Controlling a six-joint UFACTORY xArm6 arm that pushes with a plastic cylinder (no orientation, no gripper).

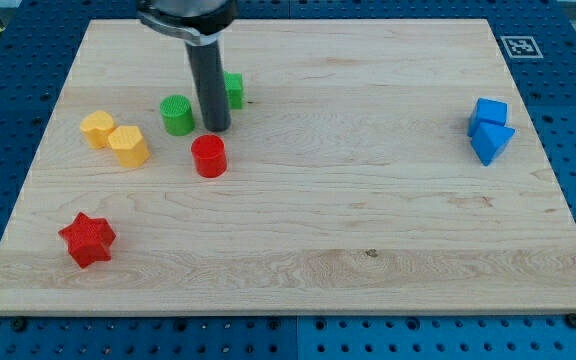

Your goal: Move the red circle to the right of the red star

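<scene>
There is no claw on this arm, so nothing opens, closes or grips; the arm ends in a rod, and my tip [215, 128] stands on the surface [368, 230].

Going from the view's left: the red star [88, 239] lies well below my tip and far to its left, near the surface's lower left corner. Two yellow blocks [115, 138] sit to the left of my tip, touching each other. The green circle [177, 115] is just beside my tip on its left. The red circle [208, 156] is just below my tip, a little to the left, close but, I think, not touching. A second green block [234, 89] is partly hidden behind the rod, above my tip to the right. Two blue blocks [489, 130] are far to the right.

The red circle is far from its goal, the place to the right of the star. My tip is on the good side for pushing it down.

In my judgement the risks are these. A round block slips off a thin rod easily, so an off-centre push can send it sideways. If it rolls too far left, it can hit the star and move it. Also, moving my tip leftward can drag the green circle along.
</scene>
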